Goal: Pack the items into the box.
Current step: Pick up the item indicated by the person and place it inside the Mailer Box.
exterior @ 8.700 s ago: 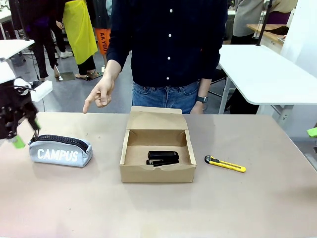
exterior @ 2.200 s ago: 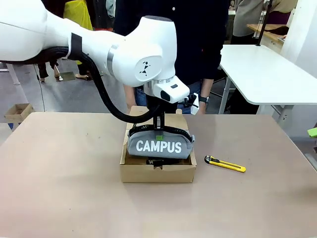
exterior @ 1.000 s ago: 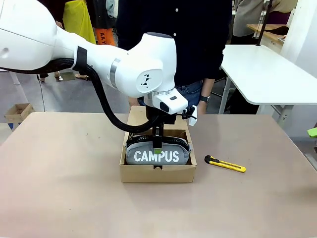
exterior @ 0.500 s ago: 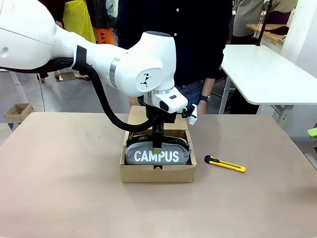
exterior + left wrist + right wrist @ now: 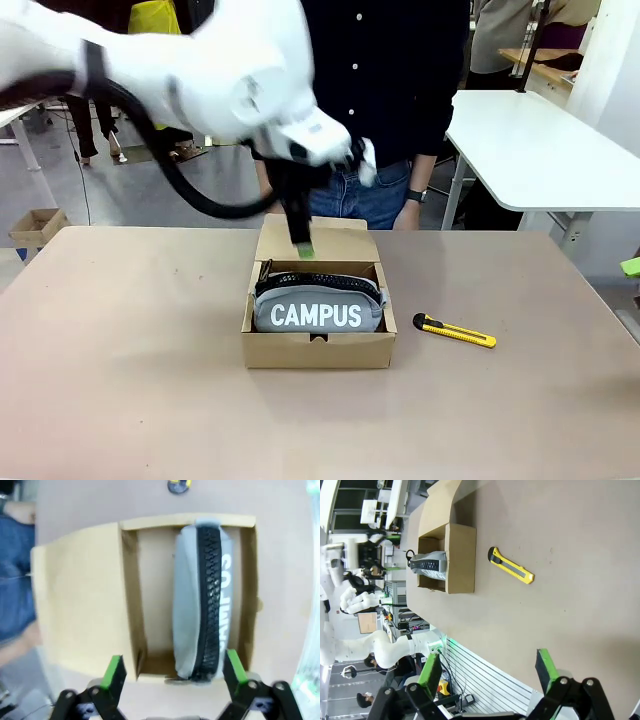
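Utility knife point(image 5: 455, 331): on the tabletop point(image 5: 150, 380) just right of the box point(image 5: 315, 352), long axis pointing away from it.
Pouch point(image 5: 318, 312): inside the box.
Left hand point(image 5: 302, 245): wide, empty, above the box.
Right hand point(image 5: 488, 670): wide, empty, likely nearer the knife.

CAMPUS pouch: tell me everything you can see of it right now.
The CAMPUS pouch is soft-looking grey-blue fabric with white lettering facing the robot and a closed black zip along its top. It lies lengthwise in the box, against the near wall, leaving a gap on the lid side, top bulging above the rim. The left gripper hangs open above it, not touching.
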`<action>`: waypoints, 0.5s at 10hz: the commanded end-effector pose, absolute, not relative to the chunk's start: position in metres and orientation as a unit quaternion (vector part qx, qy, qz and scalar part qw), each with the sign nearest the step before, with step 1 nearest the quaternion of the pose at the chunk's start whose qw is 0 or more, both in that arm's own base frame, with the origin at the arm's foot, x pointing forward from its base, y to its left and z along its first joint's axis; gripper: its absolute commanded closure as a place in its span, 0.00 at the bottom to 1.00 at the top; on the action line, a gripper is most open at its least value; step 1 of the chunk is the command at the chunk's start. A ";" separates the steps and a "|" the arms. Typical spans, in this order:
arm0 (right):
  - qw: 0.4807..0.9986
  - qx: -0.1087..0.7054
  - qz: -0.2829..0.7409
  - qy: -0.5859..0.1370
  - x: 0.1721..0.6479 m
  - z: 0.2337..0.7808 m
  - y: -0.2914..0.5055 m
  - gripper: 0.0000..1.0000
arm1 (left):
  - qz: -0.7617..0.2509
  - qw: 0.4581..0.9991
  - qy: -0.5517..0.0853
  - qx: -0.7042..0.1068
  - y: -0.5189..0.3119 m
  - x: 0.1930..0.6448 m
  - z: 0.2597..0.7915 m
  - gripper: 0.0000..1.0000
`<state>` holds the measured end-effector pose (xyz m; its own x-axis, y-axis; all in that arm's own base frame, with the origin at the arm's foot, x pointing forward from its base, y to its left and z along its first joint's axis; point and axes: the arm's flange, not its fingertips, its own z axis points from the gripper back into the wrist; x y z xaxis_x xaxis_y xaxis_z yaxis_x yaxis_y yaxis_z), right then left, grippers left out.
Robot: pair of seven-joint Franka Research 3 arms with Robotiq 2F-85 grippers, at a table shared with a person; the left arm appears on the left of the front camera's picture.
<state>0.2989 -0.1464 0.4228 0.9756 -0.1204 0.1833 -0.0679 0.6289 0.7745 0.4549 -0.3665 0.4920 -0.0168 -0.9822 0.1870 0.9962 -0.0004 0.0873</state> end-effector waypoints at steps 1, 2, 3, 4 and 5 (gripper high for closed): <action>0.898 0.427 -0.005 -0.109 0.297 0.423 -0.149 0.00 | -0.674 0.698 -0.188 -0.151 -0.259 0.437 0.536 0.00; 0.898 0.427 -0.005 -0.109 0.297 0.423 -0.149 0.00 | -0.604 0.760 -0.177 -0.158 -0.203 0.435 0.541 0.00; 0.898 0.427 -0.005 -0.109 0.297 0.423 -0.149 0.00 | -0.551 0.791 -0.177 -0.201 -0.146 0.429 0.535 0.00; 0.898 0.427 -0.005 -0.109 0.297 0.423 -0.149 0.00 | -0.494 0.814 -0.163 -0.260 -0.093 0.423 0.518 0.00; 0.898 0.427 -0.005 -0.109 0.297 0.423 -0.149 0.00 | -0.482 0.779 -0.193 -0.352 -0.053 0.411 0.504 0.00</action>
